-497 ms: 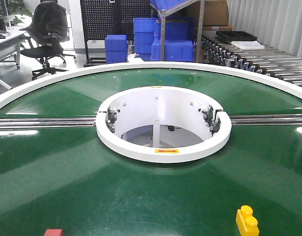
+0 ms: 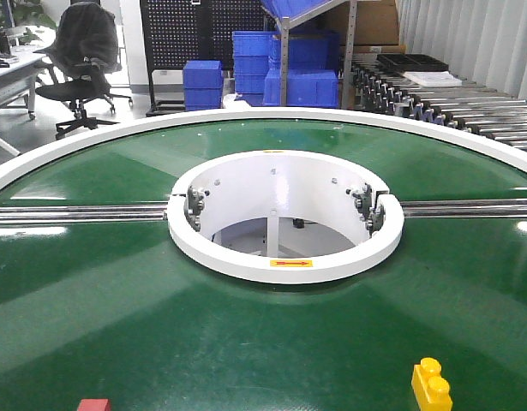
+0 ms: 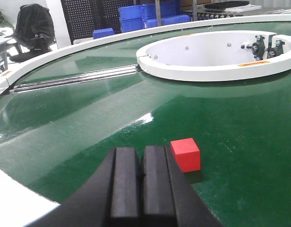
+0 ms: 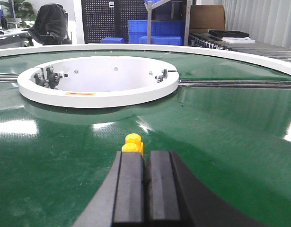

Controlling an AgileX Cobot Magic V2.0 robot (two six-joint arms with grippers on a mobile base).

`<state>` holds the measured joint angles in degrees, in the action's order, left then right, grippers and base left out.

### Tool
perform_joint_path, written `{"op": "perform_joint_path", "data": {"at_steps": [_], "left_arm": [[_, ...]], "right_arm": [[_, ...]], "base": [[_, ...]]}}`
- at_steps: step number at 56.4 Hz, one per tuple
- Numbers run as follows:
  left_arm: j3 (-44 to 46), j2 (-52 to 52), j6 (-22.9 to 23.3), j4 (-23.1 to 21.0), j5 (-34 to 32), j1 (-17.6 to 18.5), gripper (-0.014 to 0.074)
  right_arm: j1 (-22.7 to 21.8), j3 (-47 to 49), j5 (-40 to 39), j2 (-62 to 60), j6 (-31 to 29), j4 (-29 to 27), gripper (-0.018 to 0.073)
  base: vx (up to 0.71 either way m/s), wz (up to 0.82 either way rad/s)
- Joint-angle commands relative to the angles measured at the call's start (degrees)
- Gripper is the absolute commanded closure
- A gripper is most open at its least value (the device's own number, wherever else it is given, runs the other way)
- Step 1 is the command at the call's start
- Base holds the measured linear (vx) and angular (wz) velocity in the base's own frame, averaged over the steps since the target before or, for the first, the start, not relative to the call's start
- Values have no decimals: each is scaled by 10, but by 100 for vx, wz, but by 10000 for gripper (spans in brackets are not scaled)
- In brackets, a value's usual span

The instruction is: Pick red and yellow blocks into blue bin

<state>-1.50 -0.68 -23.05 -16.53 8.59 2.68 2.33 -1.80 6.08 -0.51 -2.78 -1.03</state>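
Note:
The red block rests on the green turntable just ahead and right of my left gripper, whose jaws are shut with nothing between them. In the front view only the red block's top shows at the bottom edge. The yellow studded block sits right beyond the tips of my right gripper, partly hidden behind the left finger; those jaws are shut and empty too. That yellow block appears at the front view's lower right. No large blue bin for the task is identifiable; neither gripper shows in the front view.
A white ring surrounds the central opening of the green turntable. Metal rails run left and right from it. Stacked blue crates, an office chair and a roller conveyor stand beyond the table's white rim.

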Motion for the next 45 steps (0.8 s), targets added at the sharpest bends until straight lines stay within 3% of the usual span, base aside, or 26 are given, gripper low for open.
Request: {"op": "perform_joint_path", "data": {"at_steps": [1, 14, 18, 24, 31, 36, 45], "left_arm": [[10, -9, 1, -3, -48, 1, 594], [10, -9, 0, -3, -72, 1, 594], [17, -9, 8, -12, -111, 1, 594], [39, -9, 69, -63, -199, 1, 594], [110, 2, 90, -74, -287, 1, 594], [199, 48, 85, -71, -260, 1, 594], [365, 197, 85, -61, -148, 1, 594]], "right_arm": [[-4, -4, -48, -6, -1, 4, 569], [-4, -4, -66, -6, -1, 4, 569], [-4, -4, -92, -6, -1, 4, 569], [-4, 9, -183, -6, 0, 1, 569], [-4, 87, -173, 1, 0, 2, 569], [-4, 181, -131, 40, -3, 2, 569], [-4, 351, -99, 183, -6, 6, 569]], "base": [[0, 0], [0, 0], [0, 0], [0, 0], [0, 0], [0, 0], [0, 0]]}}
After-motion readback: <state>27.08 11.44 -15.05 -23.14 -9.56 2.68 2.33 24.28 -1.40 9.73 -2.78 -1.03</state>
